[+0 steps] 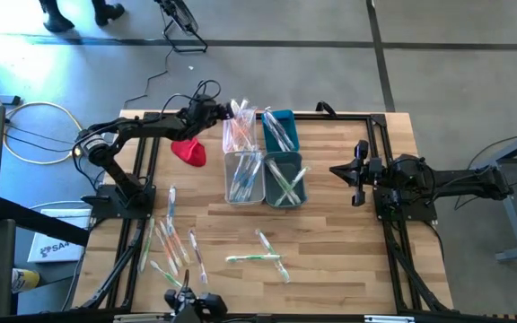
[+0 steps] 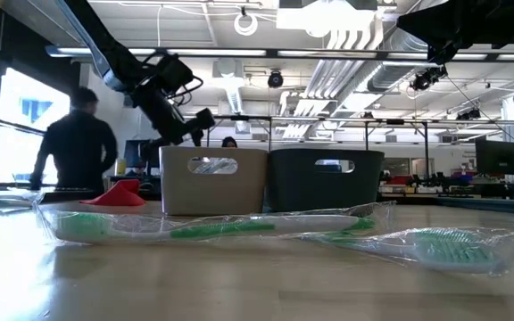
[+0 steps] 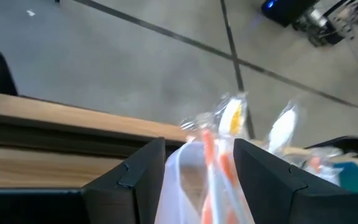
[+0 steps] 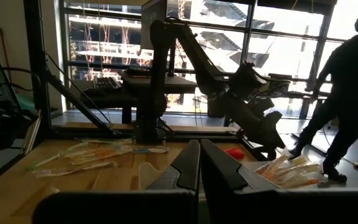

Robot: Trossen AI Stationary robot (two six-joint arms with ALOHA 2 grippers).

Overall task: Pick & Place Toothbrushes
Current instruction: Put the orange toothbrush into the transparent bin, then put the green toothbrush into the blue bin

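Orange-handled, wrapped toothbrushes stand in the far white bin [image 1: 238,133], and my left gripper [image 1: 220,111] hangs right at that bin's far-left corner, its arm reaching in from the table's left side. Through the left wrist camera I see the two dark fingers [image 3: 135,174] spread apart, with an orange toothbrush [image 3: 211,158] in its clear wrapper standing in the gap between them; I cannot tell whether either finger touches it, so I call the jaws released. Just left of that bin lies the red cloth [image 1: 189,152].

I count four bins in a block at mid-table: the far white one, a far teal bin [image 1: 279,131], a near white bin [image 1: 242,178] and a near teal bin [image 1: 284,179], all holding wrapped brushes. More toothbrushes [image 1: 172,240] lie scattered on the wooden table [image 1: 339,251] near its front-left corner, and a green-handled pair [image 1: 260,256] lies near the front centre; the low camera shows those green ones [image 2: 217,227] flat on the wood in front of the bins.

My right gripper [image 1: 359,182] waits over the right side of the table, well apart from the bins, fingers [image 4: 186,167] clenched together on nothing.

A person [image 2: 78,143] stands in the room beyond the table.
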